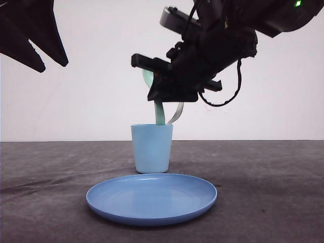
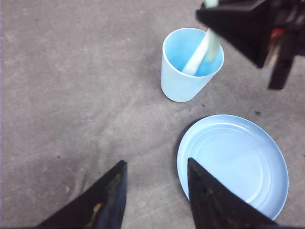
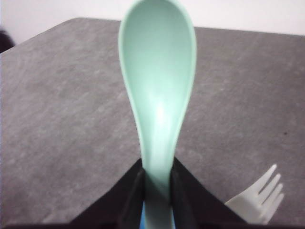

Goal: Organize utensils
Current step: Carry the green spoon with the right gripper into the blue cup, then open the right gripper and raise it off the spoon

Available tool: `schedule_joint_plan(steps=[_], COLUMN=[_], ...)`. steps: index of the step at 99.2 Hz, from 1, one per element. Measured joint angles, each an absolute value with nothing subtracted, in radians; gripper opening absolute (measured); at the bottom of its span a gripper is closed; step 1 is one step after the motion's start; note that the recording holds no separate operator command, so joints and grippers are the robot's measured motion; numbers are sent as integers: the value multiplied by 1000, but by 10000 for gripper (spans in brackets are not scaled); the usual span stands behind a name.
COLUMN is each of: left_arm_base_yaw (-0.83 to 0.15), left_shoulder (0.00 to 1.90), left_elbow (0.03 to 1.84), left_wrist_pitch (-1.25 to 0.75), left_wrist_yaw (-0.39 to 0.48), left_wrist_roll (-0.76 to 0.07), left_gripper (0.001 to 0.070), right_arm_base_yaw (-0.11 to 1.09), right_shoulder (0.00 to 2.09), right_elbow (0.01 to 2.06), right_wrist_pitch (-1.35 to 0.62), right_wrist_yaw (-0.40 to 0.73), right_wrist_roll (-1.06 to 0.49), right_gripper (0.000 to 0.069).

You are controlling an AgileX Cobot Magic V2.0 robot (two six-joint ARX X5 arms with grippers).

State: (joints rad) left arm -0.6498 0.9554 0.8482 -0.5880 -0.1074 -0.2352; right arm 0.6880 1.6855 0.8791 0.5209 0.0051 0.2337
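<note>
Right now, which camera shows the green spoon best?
The right wrist view: the spoon is close up, its oval bowl up, the right gripper shut on its handle. The front view shows its handle going into the cup. The left wrist view shows a blurry bit.

Right fingers clamped; left fingers apart.
</note>
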Motion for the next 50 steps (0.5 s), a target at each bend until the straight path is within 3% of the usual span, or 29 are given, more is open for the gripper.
schedule_joint_plan(steps=[7, 19, 26, 50], left_arm_base_yaw=[-653, -653, -653, -653], left_shoulder=[955, 955, 955, 955], left_elbow=[848, 848, 848, 848], left_wrist_pitch=[-588, -588, -588, -588], left_wrist_yaw=[-107, -107, -107, -107], left_wrist_roll=[-241, -249, -252, -252], left_gripper=[229, 229, 229, 229], right_arm_base_yaw=[688, 688, 688, 688], right_shoulder=[1690, 1691, 1690, 1655], right_elbow=[879, 879, 879, 879], right_wrist_pitch=[520, 521, 520, 502], right_wrist_yaw=[0, 0, 0, -73], right_wrist_roll=[232, 232, 232, 233], right_gripper=[123, 329, 395, 422])
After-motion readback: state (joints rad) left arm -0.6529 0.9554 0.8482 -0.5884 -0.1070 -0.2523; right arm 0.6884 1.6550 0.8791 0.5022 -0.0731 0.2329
